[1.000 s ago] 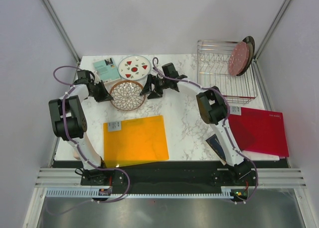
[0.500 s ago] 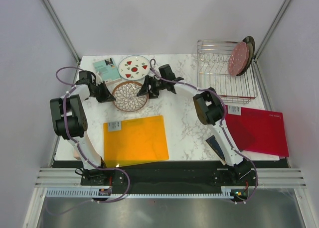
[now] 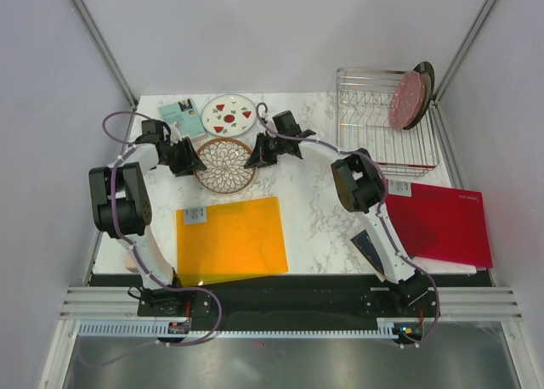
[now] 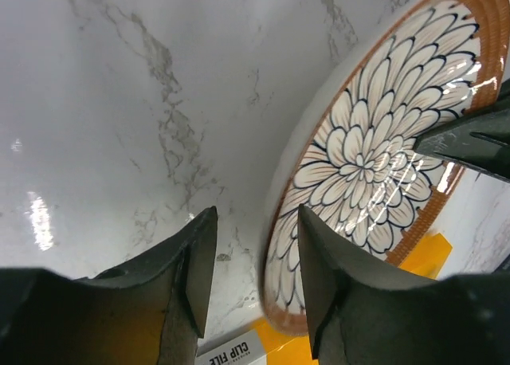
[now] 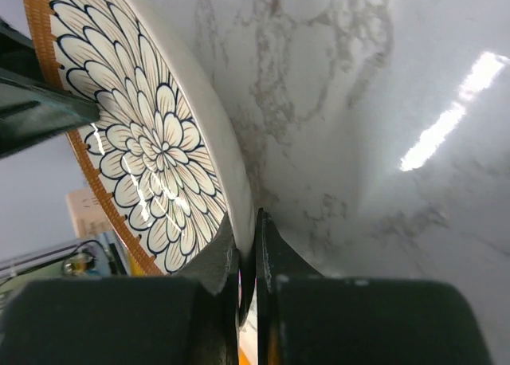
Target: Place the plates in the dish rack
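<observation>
Top external, marbled table (image 3: 316, 223), grey walls (image 3: 280, 32), patterned plate (image 3: 225, 165)

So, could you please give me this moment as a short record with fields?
plates in rack: pink dotted plate and dark-rimmed plate, upright at the right end of the dish rack
plates not yet racked: red-and-green plate; flower-pattern plate
right gripper: shut on the flower-pattern plate's rim
left gripper: open, fingers either side of the opposite rim
other items: orange sheet, red sheet, teal card
</observation>
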